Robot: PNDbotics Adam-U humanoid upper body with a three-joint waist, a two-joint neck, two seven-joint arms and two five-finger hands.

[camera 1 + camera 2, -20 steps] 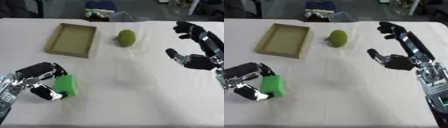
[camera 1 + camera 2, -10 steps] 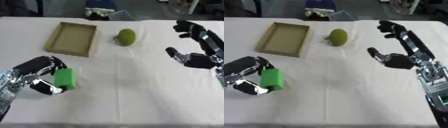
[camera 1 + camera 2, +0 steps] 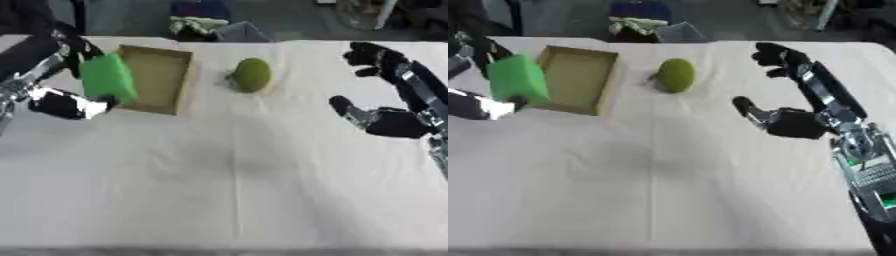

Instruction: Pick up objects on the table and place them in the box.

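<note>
My left hand (image 3: 54, 102) is shut on a green block (image 3: 108, 78) and holds it in the air at the left, beside the near-left edge of the shallow cardboard box (image 3: 162, 79). The box lies open at the back left of the white table, with nothing visible inside. An olive-green rounded fruit (image 3: 252, 75) sits on the cloth just right of the box. My right hand (image 3: 798, 121) hovers open at the right side, fingers spread and pointing away, well apart from the fruit.
The white cloth (image 3: 236, 190) covers the table down to the front edge. Beyond the far edge lie a dark blue bundle (image 3: 200, 10) and other clutter on a dark floor.
My left hand has lifted the green block from the near-left part of the table and carried it up and back toward the box. The right hand has barely moved.
</note>
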